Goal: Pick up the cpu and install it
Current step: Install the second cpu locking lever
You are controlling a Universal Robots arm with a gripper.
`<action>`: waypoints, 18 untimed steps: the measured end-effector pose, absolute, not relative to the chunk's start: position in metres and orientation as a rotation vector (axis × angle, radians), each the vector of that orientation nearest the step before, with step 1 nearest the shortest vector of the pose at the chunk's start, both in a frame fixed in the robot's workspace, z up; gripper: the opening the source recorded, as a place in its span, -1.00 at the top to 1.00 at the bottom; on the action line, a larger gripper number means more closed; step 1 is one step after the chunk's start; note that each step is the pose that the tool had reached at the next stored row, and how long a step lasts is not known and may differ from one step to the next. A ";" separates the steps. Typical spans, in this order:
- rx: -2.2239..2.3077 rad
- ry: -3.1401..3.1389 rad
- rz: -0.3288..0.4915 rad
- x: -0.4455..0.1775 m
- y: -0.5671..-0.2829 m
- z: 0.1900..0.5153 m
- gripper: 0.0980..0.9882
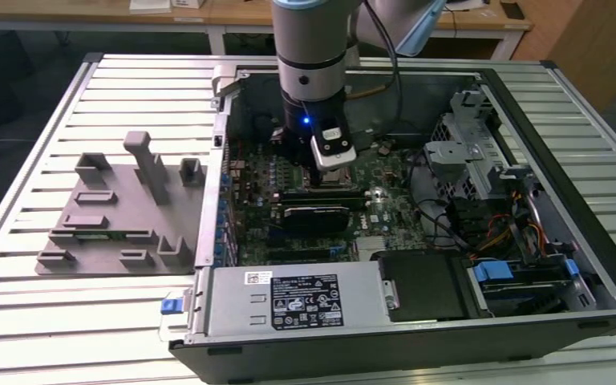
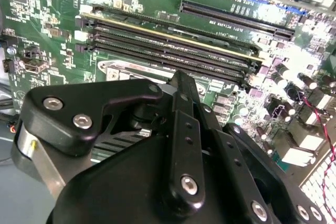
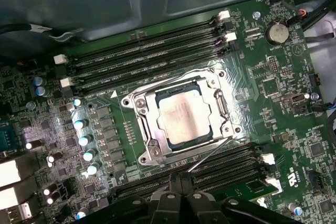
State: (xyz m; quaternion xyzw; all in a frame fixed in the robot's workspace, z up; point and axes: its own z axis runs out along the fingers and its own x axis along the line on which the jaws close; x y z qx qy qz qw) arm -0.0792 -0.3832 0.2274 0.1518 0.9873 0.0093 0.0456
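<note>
You have an open computer case (image 1: pixel 565 265) lying on the slatted table (image 1: pixel 30 321). Beside the case, toward the exterior view's left, sits a grey plastic fixture (image 1: pixel 121 212) (slots and upright posts). Inside the case: green motherboard (image 1: pixel 394 212), power supply (image 1: pixel 292 301), blue-tabbed drive bay (image 1: pixel 522 277).

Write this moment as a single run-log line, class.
gripper: over motherboard, fingers closed | cpu: seated in socket | fixture: on table beside case
</note>
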 end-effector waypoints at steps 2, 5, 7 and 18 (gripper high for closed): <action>0.464 3.015 0.030 -0.079 -0.384 0.227 0.98; 0.466 3.019 0.060 -0.079 -0.386 0.227 0.98; 0.467 3.020 0.075 -0.079 -0.387 0.226 0.98; 0.475 3.030 0.169 -0.080 -0.396 0.225 0.98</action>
